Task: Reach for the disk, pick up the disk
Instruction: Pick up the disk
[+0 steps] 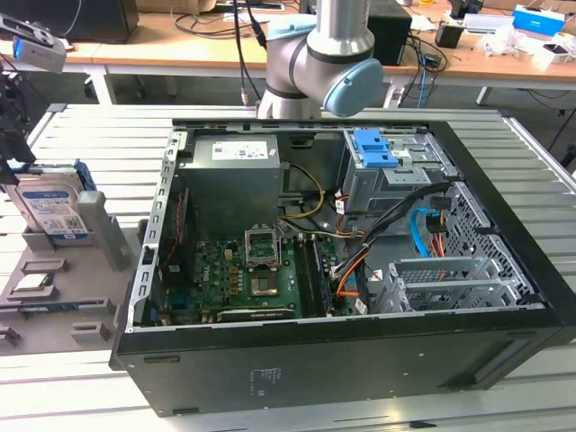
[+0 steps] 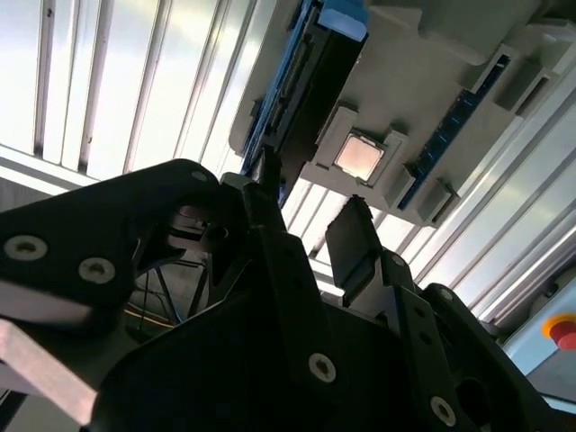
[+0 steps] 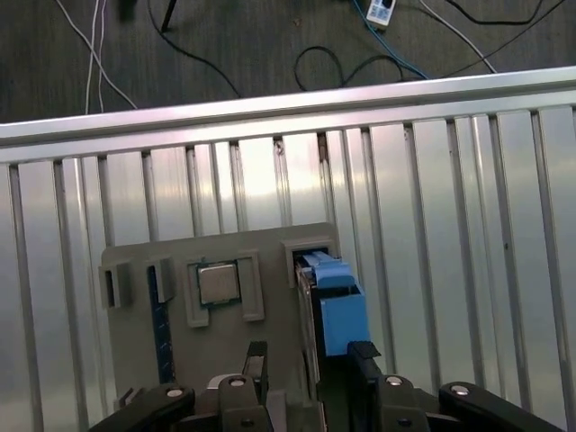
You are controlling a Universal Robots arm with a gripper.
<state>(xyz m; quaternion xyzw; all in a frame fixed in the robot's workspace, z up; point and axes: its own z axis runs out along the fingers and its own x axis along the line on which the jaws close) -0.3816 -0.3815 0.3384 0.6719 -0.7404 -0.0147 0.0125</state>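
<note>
The disk [image 1: 49,211] stands on edge in a grey slotted stand [image 1: 99,225] at the exterior view's left, its white-and-blue label facing out and a blue rail along its rim. My gripper [image 1: 13,166] hangs right above its far end. In the first wrist view the gripper [image 3: 309,364] is open, one dark finger on either side of the disk [image 3: 333,306], whose blue rail faces the camera. The second wrist view has the gripper [image 2: 306,211] open too, with the disk [image 2: 306,81] edge-on a short gap beyond the fingertips [image 2: 355,234]. Nothing is gripped.
A grey holder plate [image 3: 135,261] beside the disk carries a processor chip [image 3: 216,283]. An open black computer case [image 1: 342,243] stands to the exterior view's right on the slatted metal table [image 1: 72,126]. A red button [image 2: 562,331] sits off to one side.
</note>
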